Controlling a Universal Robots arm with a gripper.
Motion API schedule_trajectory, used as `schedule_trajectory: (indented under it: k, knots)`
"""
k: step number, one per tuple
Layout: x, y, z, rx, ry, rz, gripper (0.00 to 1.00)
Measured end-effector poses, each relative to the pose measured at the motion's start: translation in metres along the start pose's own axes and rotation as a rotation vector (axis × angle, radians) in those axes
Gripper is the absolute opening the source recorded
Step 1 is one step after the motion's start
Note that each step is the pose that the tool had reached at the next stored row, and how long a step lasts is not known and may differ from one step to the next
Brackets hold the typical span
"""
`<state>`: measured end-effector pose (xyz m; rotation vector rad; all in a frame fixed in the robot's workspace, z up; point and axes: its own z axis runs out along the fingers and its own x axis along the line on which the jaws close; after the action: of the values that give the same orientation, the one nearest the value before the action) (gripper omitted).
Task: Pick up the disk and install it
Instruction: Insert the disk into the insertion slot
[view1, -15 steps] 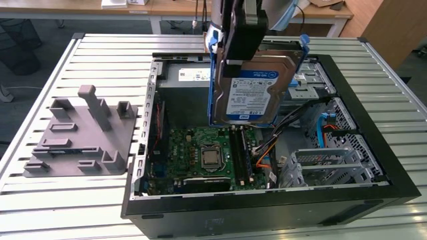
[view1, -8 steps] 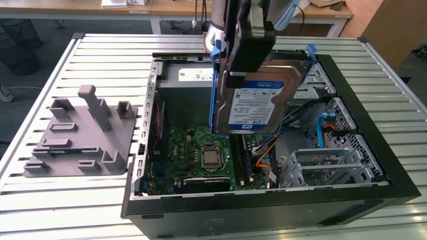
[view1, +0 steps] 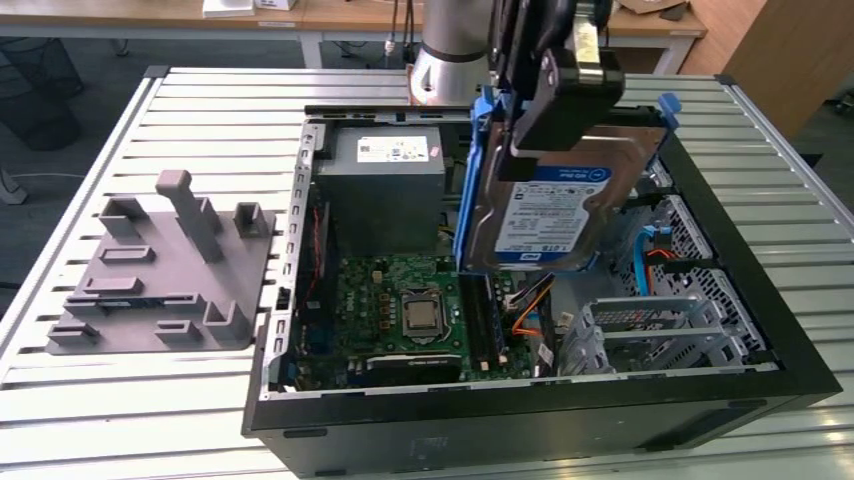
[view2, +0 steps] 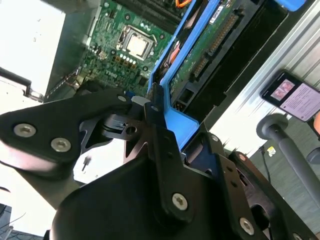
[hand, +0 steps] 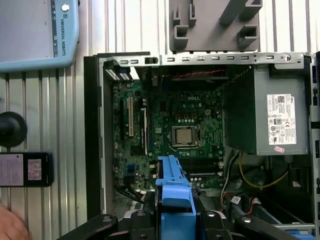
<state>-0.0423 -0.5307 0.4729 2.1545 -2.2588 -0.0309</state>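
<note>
The disk (view1: 545, 212), silver-grey with a blue-and-white label and blue side rails, hangs tilted above the open computer case (view1: 534, 420), over the space between the motherboard and the drive bays. My gripper (view1: 541, 125) is shut on its upper end. In the second wrist view the black fingers (view2: 155, 130) clamp the blue rail (view2: 175, 117), and the disk is seen nearly edge-on. In the first wrist view the blue rail (hand: 172, 192) sticks out between the fingers, above the motherboard.
Inside the case are a grey power-supply box (view1: 384, 185), the motherboard (view1: 407, 305) and a metal drive cage (view1: 667, 330). A grey fixture block (view1: 167, 270) lies on the slatted table at the exterior view's left. A teach pendant (hand: 37, 30) and a hand (hand: 10, 227) are beside the case.
</note>
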Motion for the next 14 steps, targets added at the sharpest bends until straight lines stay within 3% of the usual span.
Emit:
schedule_trajectory:
  k: [3,9,14]
  knots:
    - [0.003,-0.0022,0.0003,0.0,0.001,0.0,0.36]
    - [0.018,-0.0044,0.0008,0.0001,0.0015,0.0,0.36]
    - [0.0245,-0.0142,0.0016,0.0001,0.0013,0.0,0.36]
